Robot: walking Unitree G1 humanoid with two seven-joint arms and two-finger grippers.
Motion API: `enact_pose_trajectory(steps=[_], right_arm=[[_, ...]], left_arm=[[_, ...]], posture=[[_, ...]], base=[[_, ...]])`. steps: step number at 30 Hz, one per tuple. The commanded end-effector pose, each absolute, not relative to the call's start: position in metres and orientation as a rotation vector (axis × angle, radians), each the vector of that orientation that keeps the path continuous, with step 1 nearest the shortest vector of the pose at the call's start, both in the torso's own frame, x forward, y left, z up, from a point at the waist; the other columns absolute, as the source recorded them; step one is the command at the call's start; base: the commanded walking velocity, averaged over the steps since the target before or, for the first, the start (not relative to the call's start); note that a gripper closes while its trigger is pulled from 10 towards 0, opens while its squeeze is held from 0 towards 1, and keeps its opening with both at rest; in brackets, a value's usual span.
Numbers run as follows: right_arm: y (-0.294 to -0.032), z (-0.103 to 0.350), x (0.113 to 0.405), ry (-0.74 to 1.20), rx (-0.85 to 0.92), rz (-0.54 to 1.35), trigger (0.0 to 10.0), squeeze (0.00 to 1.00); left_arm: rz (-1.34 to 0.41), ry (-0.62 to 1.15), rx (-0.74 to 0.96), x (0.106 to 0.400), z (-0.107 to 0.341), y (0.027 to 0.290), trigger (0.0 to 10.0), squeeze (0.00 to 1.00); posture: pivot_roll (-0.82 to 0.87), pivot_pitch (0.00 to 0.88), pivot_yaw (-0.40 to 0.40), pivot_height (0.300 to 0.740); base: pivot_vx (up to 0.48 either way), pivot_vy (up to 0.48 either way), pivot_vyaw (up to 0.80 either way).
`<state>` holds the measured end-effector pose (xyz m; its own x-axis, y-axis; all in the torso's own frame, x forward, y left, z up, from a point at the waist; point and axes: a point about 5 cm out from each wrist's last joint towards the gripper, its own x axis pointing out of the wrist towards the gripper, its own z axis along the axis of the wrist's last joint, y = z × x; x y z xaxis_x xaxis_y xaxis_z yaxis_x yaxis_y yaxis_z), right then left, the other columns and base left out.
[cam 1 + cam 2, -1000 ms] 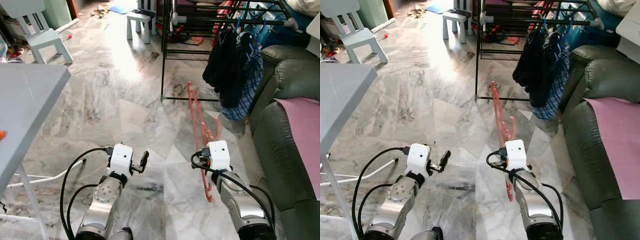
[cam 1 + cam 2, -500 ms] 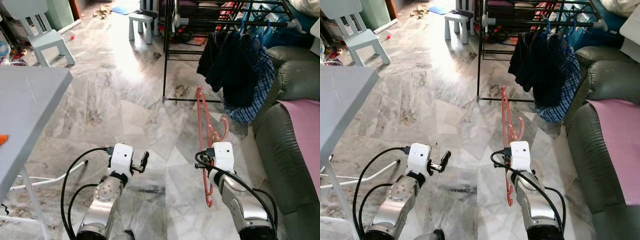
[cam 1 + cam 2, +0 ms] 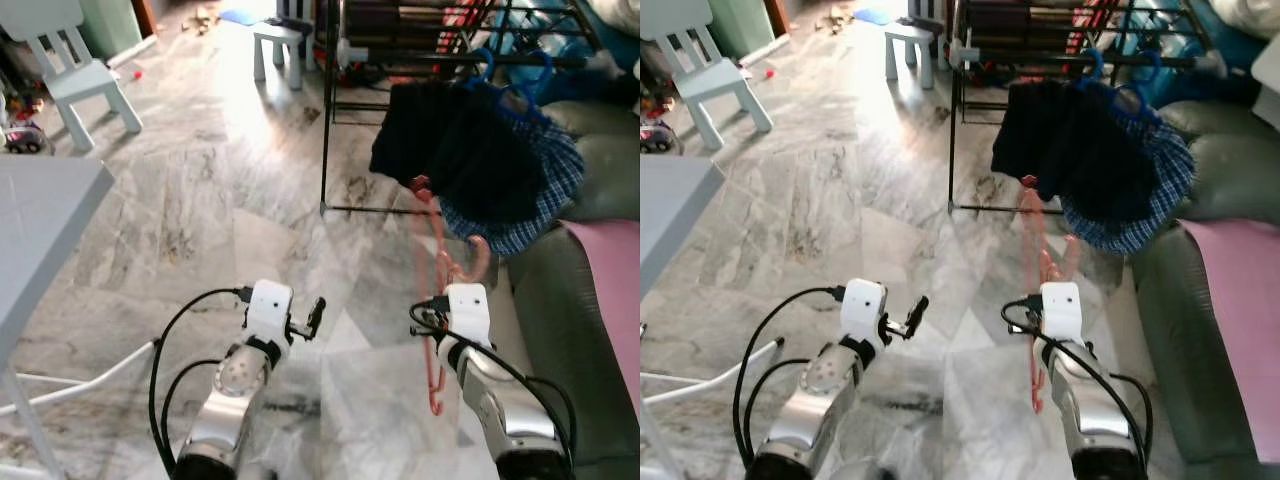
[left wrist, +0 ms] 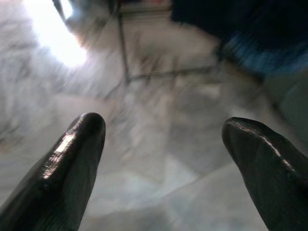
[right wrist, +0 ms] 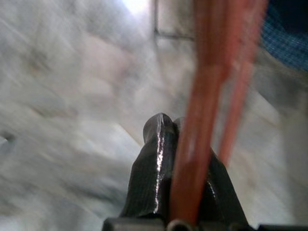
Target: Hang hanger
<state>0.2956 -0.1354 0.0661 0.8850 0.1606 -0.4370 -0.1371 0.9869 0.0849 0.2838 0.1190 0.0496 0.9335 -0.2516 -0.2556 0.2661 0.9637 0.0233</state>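
Note:
A salmon-red plastic hanger [image 3: 434, 262] stands nearly upright in front of me, blurred, its hook end [image 3: 478, 251] near the hanging clothes. My right gripper [image 5: 168, 123] is shut on the hanger's bar [image 5: 195, 144], low at the right. My left gripper [image 4: 163, 144] is held low at the left over the marble floor, open, with nothing between its fingers [image 3: 315, 313]. The black drying rack [image 3: 326, 110] stands ahead. A dark garment [image 3: 450, 140] and a blue plaid one [image 3: 540, 190] hang from it on blue hangers [image 3: 487, 68].
A grey-green sofa [image 3: 605, 165] with a pink cloth [image 3: 612, 280] fills the right side. A grey table [image 3: 40, 210] stands at the left, with a pale blue chair [image 3: 80, 70] and a small stool [image 3: 275, 40] farther back. Marble floor [image 3: 200, 200] lies open between them.
The whole view has shifted: the rack and its clothes are nearer and more central. The hanger stays in my right gripper, its top now close to the hanging garments.

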Motion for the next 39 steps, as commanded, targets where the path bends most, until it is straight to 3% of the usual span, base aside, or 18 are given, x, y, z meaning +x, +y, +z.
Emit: enact_pose_trajectory(steps=[1,9,39], right_arm=[[-0.149,0.061,0.292,0.483,0.037,0.120,10.0,0.00],[-0.147,0.059,0.291,0.498,0.030,0.142,10.0,0.00],[-0.141,0.050,0.287,0.550,-0.005,0.198,10.0,0.00]], left_arm=[[-0.299,0.239,0.037,0.284,0.053,0.106,10.0,0.00],[-0.300,0.251,0.029,0.284,0.051,0.104,10.0,0.00],[-0.323,0.261,0.060,0.284,0.049,0.100,10.0,0.00]], posture=[[0.00,0.111,-0.030,0.740],[0.00,0.106,-0.032,0.740],[0.00,0.105,-0.028,0.740]], base=[[0.458,0.000,0.00],[0.414,0.098,0.00],[0.357,0.321,0.00]])
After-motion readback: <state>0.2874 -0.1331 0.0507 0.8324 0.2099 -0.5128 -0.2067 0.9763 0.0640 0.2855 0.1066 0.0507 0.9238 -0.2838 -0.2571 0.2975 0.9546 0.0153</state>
